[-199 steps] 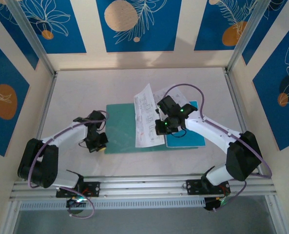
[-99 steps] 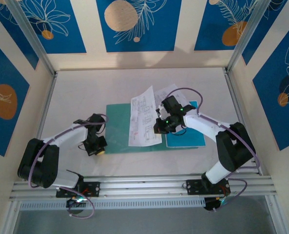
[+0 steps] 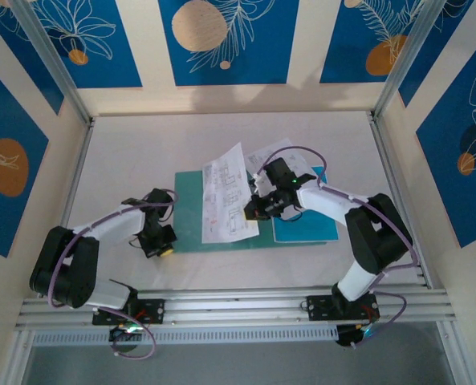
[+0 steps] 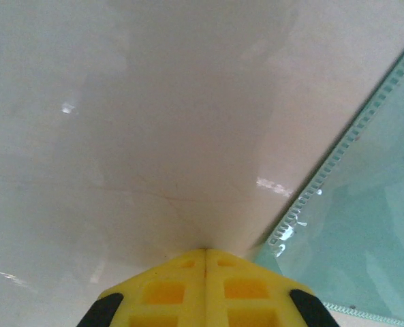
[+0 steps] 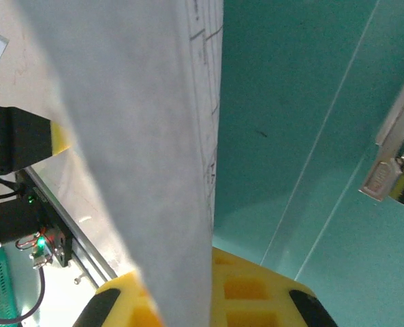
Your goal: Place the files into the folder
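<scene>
Your right pincer (image 3: pixel 254 210) grips a sheet (image 3: pixel 225 196) that lies to its left over the folder (image 3: pixel 189 212), long axis near-to-far; your left pincer (image 3: pixel 159 241), closed on nothing, sits beside the folder's left edge.

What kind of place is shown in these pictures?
Probably a robot test cell: aluminium frame posts and blue patterned wall panels enclose a table, with a left arm and a right arm bolted to a rail at its near edge.
</scene>
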Robot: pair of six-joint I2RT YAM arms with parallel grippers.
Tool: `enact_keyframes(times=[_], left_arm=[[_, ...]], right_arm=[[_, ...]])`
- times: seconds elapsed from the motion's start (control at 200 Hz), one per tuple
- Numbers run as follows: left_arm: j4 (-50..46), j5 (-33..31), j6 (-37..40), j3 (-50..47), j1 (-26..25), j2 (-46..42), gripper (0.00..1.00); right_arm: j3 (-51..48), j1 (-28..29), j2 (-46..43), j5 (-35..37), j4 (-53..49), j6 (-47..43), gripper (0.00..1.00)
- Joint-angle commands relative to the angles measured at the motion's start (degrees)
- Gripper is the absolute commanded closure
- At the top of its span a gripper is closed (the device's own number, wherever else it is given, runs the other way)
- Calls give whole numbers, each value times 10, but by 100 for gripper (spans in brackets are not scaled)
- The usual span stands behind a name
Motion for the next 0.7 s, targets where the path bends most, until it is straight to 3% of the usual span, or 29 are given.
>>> enact_keyframes(times=[0.0,0.355,0.695], left_arm=[[11,11,-10,-3,7,17,100],[16,16,-13,-6,7,20,100],[26,21,-17,-11,7,21,100]], right_arm=[[2,-2,21,-45,20,-10,100],[17,2,71,-91,52,1,100],[24,23,102,-80,103,71,100]])
